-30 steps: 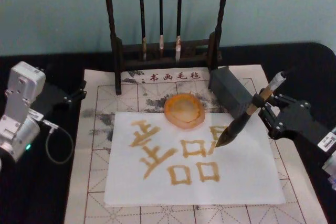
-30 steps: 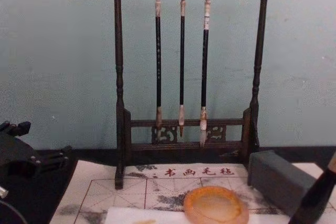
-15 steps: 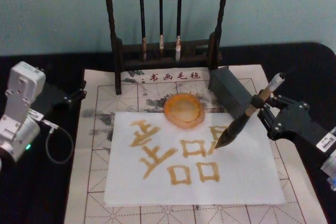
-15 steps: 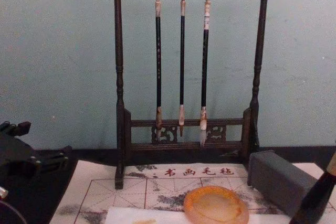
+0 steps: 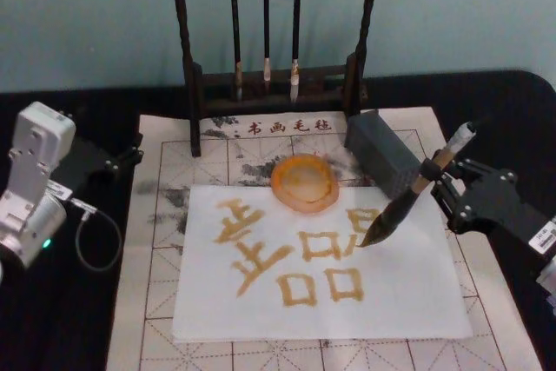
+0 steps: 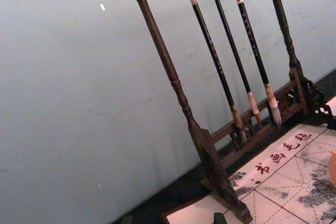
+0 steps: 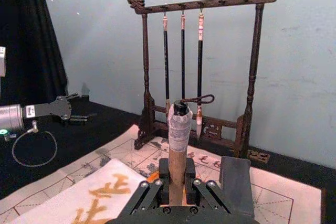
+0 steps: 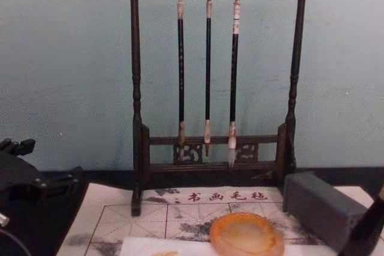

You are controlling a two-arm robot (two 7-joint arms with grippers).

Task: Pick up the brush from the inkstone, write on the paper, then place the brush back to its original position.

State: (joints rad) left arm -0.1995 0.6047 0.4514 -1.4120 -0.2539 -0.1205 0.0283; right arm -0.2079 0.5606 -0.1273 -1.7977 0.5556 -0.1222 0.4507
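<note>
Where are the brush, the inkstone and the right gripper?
brush (image 5: 393,213): head view, on the black ferrule.
inkstone (image 5: 304,183): head view, centre of the dish.
right gripper (image 5: 437,179): head view, between the fingers, shut on the brush handle.

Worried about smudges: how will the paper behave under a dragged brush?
Likely light, floppy: the paper is one thin loose sheet on the felt mat, so the brush in the right claw may slide or wrinkle it. The inkstone overlapping its far edge probably anchors it.
</note>
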